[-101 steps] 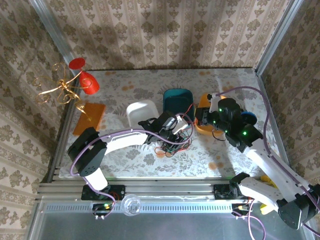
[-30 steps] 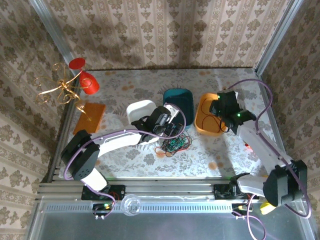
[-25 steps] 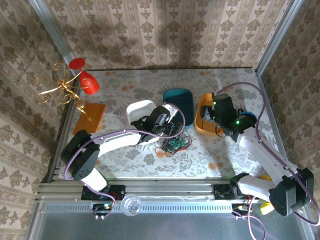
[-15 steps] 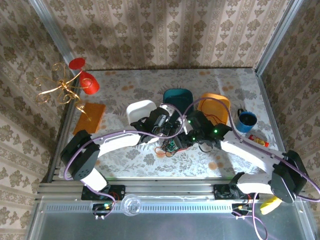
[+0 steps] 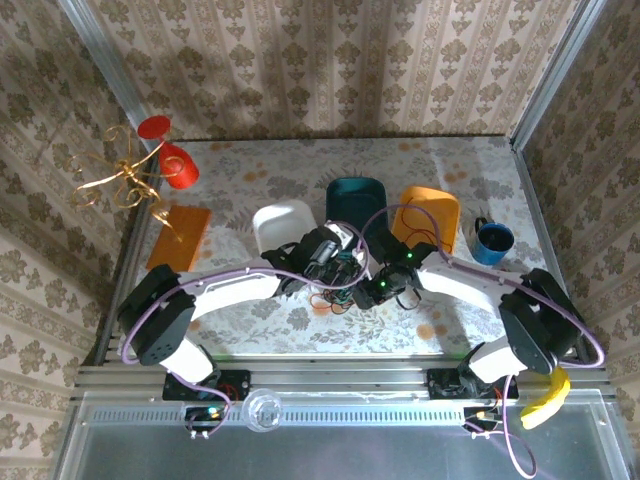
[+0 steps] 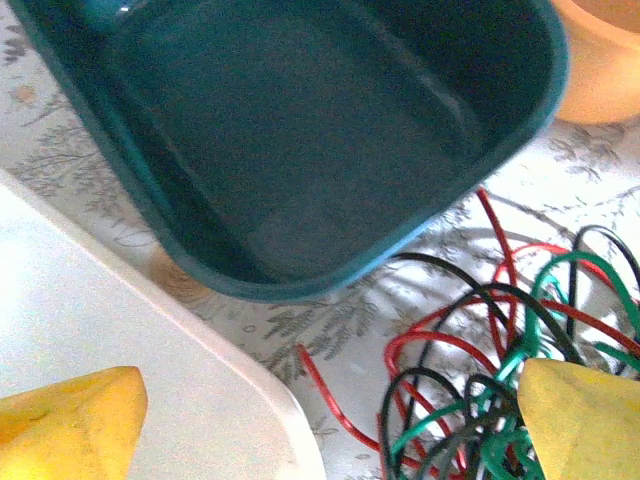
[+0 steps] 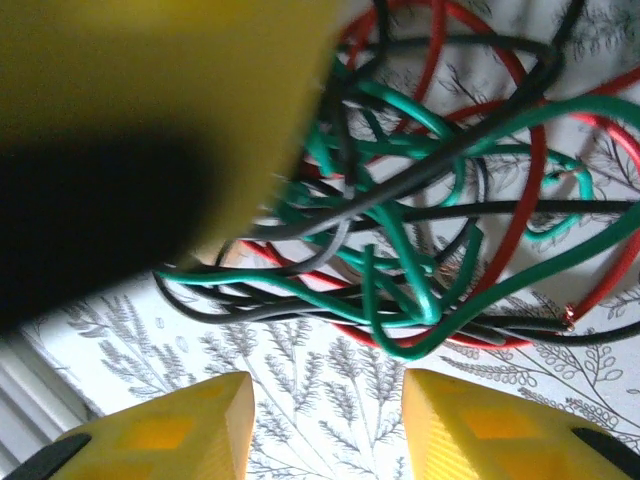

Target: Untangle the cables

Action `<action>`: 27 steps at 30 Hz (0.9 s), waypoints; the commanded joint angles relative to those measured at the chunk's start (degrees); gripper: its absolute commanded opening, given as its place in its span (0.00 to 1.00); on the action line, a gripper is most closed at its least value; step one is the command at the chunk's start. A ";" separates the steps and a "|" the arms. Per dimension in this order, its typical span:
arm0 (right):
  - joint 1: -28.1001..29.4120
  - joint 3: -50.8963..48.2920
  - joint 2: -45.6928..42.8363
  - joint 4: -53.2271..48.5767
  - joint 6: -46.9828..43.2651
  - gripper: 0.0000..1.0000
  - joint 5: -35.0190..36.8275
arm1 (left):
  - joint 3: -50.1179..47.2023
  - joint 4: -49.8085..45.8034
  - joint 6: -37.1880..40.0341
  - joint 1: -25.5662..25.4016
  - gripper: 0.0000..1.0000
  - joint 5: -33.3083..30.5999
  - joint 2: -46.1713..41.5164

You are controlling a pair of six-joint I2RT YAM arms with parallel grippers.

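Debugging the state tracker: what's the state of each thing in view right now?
cables: most tangled in one heap on the table, none held.
left gripper: open, one finger at the heap.
right gripper: open, fingers short of the heap.
teal bin: upright, empty.
orange bin: upright, a red cable in it.
blue cup: upright.

Top view's bright and even, just soft shadows on the wall [image 5: 330,60] far behind the cables [image 5: 338,292]. Left wrist: white tub [image 6: 90,330] left of the cables is blown out, left fingers [image 6: 585,425] mushy. Right wrist — cables sharp, big dark-yellow blur [image 7: 130,130] up-left of them, table [image 7: 330,420] under them washed pale.
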 commanded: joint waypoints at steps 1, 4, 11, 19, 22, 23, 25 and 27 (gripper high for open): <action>-1.11 1.13 2.87 -2.88 1.78 0.44 -1.56 | 0.58 -0.35 0.96 -0.76 0.96 1.70 0.02; -2.36 0.41 3.52 -1.55 3.55 0.44 -1.38 | 0.66 -0.58 1.58 -0.84 0.95 3.09 0.25; -2.86 -0.81 2.82 4.63 3.82 0.43 -2.78 | 1.73 -2.85 2.96 -0.79 0.88 5.62 2.00; -3.12 -0.29 2.98 7.47 3.50 0.42 -3.43 | 1.76 -3.05 2.67 -0.84 0.84 7.51 2.83; -3.61 -0.36 4.05 8.61 4.04 0.36 -2.67 | 1.90 -2.97 2.49 -0.83 0.84 7.79 3.09; -3.74 -0.50 4.37 9.25 4.19 0.31 -2.57 | 1.89 -2.96 2.45 -0.87 0.83 7.92 3.18; -4.16 -0.80 4.67 10.25 4.68 0.20 -2.29 | 1.83 -2.96 2.43 -0.82 0.83 8.02 3.32; -4.34 -1.10 4.49 10.81 4.90 0.11 -1.48 | 1.98 -3.05 2.45 -0.84 0.83 8.14 3.43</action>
